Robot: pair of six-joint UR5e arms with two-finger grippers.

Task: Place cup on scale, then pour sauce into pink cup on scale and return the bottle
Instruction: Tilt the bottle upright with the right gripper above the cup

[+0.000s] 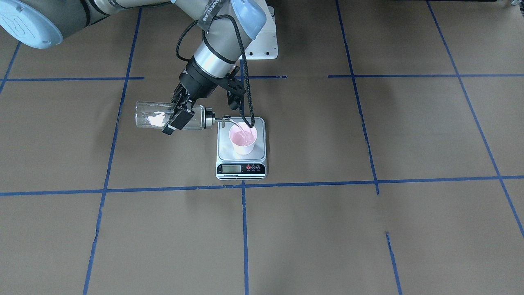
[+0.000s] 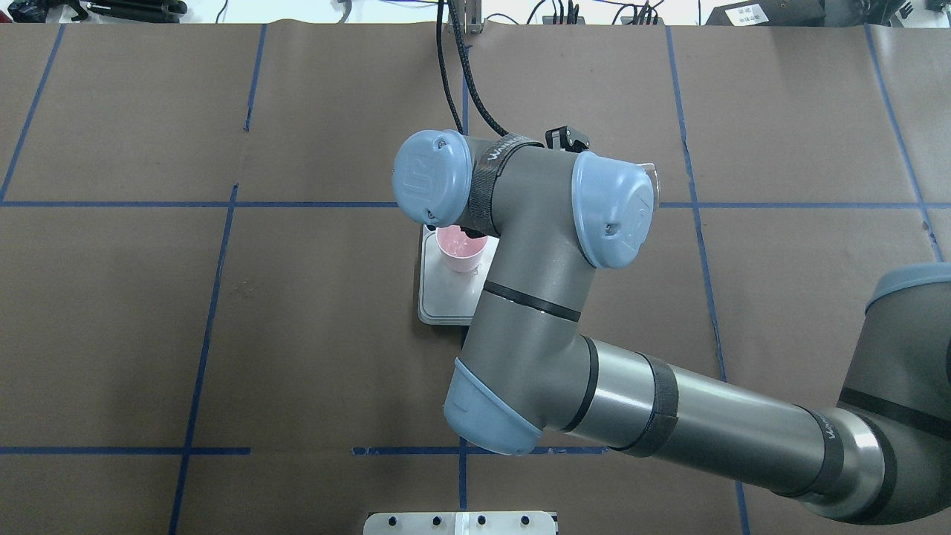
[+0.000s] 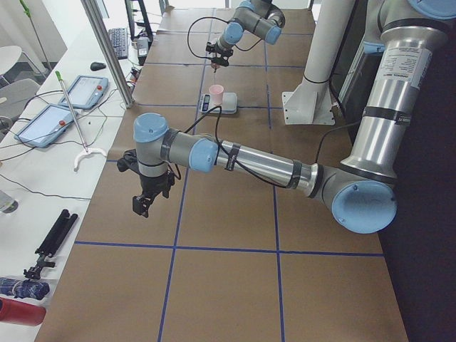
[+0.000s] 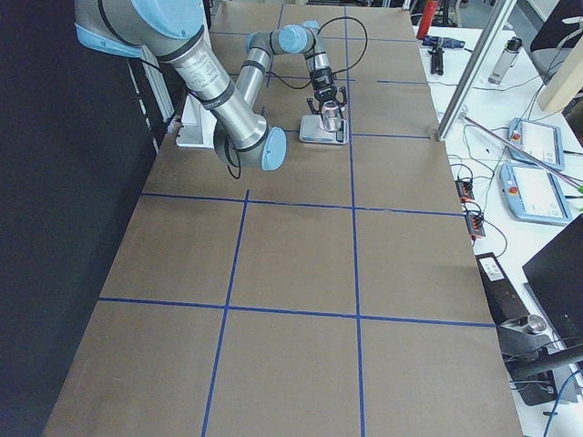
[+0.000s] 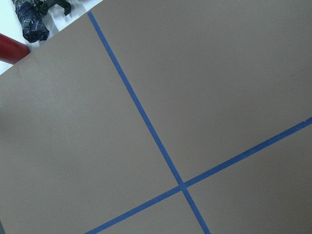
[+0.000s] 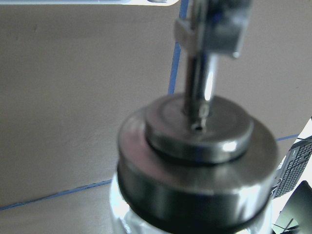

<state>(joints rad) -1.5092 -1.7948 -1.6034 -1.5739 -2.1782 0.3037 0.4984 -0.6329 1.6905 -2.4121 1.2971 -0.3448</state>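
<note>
The pink cup (image 1: 243, 139) stands upright on the silver scale (image 1: 225, 152), near the platform's middle in the front-facing view. My right gripper (image 1: 178, 119) is shut on the clear glass bottle (image 1: 152, 116), which it holds level just left of the scale. The bottle's thin spout (image 1: 231, 121) reaches over the cup's rim. Clear sauce (image 1: 240, 141) glistens inside the cup. The right wrist view is filled by the silver pourer cap (image 6: 195, 161). Overhead, the right arm hides gripper and bottle; the cup (image 2: 459, 249) shows. My left gripper (image 3: 144, 203) hangs low over bare table far from the scale; it is open.
Brown paper with blue tape lines (image 1: 243, 186) covers the table. A white arm mount (image 1: 262, 47) sits behind the scale. A side table along the operators' edge holds tablets (image 3: 43, 125), a red bottle (image 5: 9, 48) and a folded umbrella (image 5: 31, 24).
</note>
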